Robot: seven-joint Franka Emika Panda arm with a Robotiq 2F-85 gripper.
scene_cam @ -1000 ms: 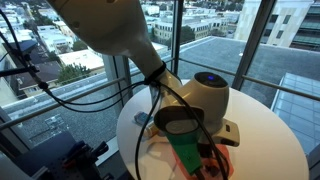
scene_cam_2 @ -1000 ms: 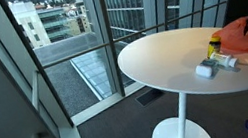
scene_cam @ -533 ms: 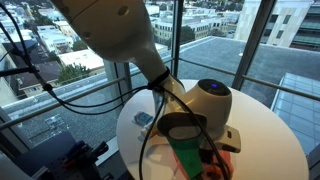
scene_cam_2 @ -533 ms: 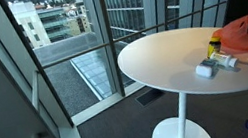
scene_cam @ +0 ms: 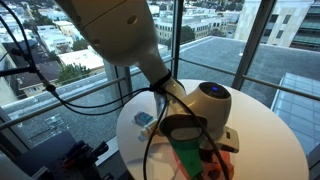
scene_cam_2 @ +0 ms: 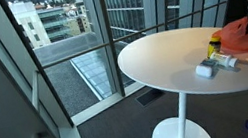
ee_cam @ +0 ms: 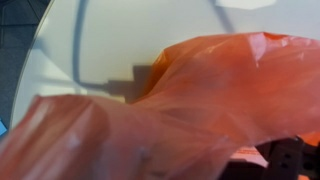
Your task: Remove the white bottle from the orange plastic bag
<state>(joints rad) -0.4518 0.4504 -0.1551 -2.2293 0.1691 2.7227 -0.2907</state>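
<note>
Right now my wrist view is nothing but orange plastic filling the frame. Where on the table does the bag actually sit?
Observer: The orange plastic bag lies close to the rim of the round white table, right under the arm.
Operator: Is anything outside the bag?
Observer: Yes. In an exterior view, a short yellowish bottle sits close beside it on the tabletop.
Operator: Any other loose items?
Observer: A blue-and-white packet lies near the table's rim, and a slim white item lies between it and the bag. It is too small to tell whether that item is your target.
</note>
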